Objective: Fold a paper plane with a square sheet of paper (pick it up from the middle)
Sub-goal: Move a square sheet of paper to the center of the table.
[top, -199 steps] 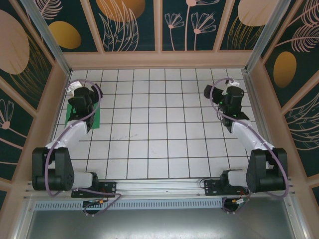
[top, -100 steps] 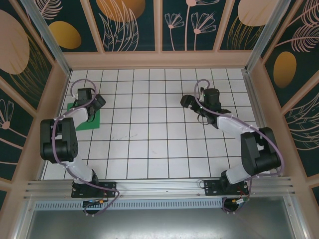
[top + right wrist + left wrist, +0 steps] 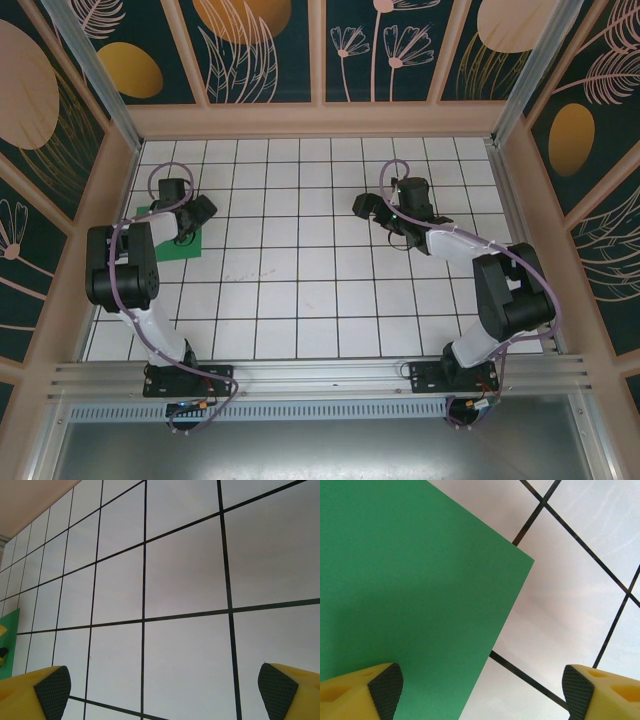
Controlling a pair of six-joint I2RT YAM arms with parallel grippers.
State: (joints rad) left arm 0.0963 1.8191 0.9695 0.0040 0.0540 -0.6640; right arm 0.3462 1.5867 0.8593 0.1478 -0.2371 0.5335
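Both jaws stand wide. Left gripper (image 3: 479,692) straddles the paper's (image 3: 405,580) edge, holding nothing; right gripper (image 3: 164,692) hovers well to the right of the paper.

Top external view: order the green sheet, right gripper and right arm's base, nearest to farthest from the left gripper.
1. The green sheet, partly beneath the left gripper, left side.
2. The right gripper, well across to the right.
3. The right arm's base, near right corner.
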